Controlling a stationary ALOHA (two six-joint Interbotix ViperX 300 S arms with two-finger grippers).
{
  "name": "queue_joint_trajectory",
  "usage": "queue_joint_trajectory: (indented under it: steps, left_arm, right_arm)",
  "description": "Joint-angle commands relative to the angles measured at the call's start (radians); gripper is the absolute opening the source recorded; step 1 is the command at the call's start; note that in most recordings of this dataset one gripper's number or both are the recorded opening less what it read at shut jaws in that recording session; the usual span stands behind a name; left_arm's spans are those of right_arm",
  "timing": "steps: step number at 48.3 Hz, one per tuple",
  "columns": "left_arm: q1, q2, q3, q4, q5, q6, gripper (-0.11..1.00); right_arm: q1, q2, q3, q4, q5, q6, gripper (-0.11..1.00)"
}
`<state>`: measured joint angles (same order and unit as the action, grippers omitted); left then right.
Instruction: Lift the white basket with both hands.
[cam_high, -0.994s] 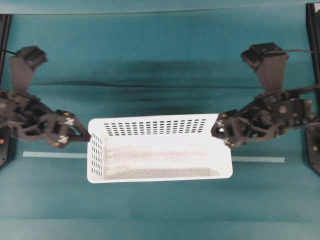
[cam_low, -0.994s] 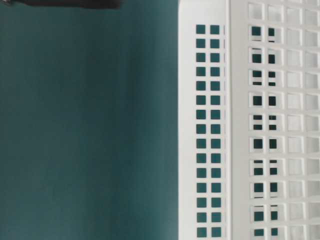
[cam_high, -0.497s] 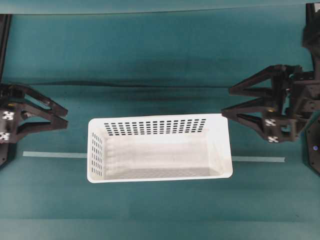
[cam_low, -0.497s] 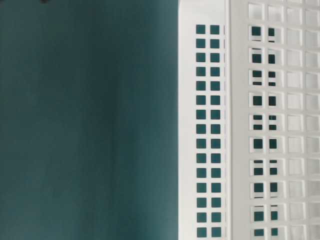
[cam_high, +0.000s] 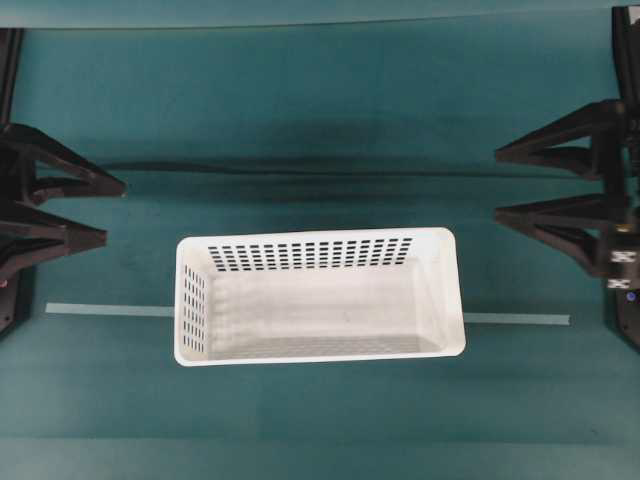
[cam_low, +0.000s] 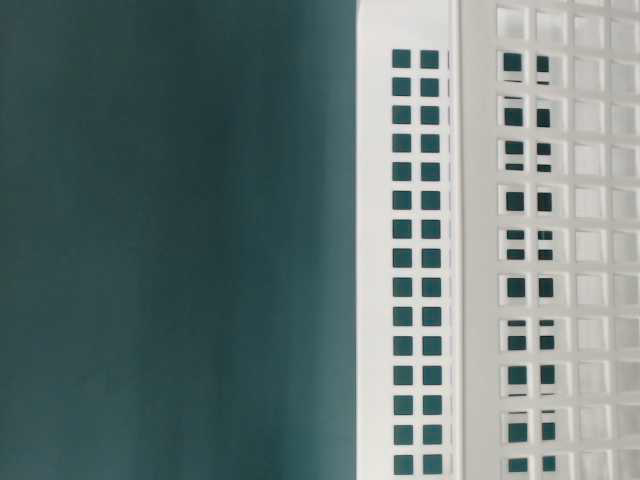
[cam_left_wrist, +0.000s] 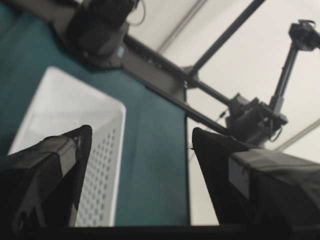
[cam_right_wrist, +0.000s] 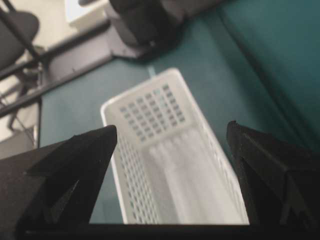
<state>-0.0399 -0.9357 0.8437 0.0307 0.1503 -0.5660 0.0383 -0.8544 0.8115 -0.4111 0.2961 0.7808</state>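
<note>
The white basket (cam_high: 318, 356) stands on the teal table in the middle of the overhead view, with nothing in it. My left gripper (cam_high: 113, 211) hangs open at the left edge, well clear of the basket's left end and a little behind it. My right gripper (cam_high: 497, 185) is open too, off the back right corner, apart from the rim. In the left wrist view the basket (cam_left_wrist: 65, 107) lies ahead, to the left of the gap of the spread gripper (cam_left_wrist: 141, 134). The right wrist view looks along the basket (cam_right_wrist: 150, 112) through the wide gripper (cam_right_wrist: 171, 128). The slotted wall (cam_low: 415, 250) fills the right side of the table-level view.
A pale tape strip (cam_high: 100, 309) runs across the table under the basket and comes out on the right as well (cam_high: 520, 319). Black frame posts (cam_high: 625, 60) stand at the back corners. The other arm's base (cam_left_wrist: 100, 25) and a camera stand (cam_left_wrist: 255, 117) show past the table.
Both grippers have drawn back from the basket's two ends to the sides of the table, with their jaws turned to face inward. The basket has not moved.
</note>
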Motion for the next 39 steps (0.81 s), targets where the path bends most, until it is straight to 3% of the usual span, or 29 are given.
queue_joint_trajectory:
  steps: [1, 7, 19, 39]
  left_arm:
    - [-0.003, -0.025, -0.018, 0.005, -0.011, 0.063, 0.84]
    - [-0.018, -0.084, -0.028, 0.003, -0.011, 0.137, 0.84]
    - [-0.018, -0.152, -0.032, 0.003, -0.009, 0.215, 0.84]
    - [-0.018, -0.143, -0.006, 0.003, -0.009, 0.227, 0.84]
  right_arm:
    - [0.003, -0.034, -0.006, -0.005, -0.034, -0.031, 0.95]
    - [0.003, -0.089, -0.008, -0.003, -0.058, -0.071, 0.95]
    - [0.025, -0.147, 0.015, -0.003, -0.135, -0.109, 0.95]
    - [0.023, -0.179, 0.046, -0.003, -0.179, -0.109, 0.95]
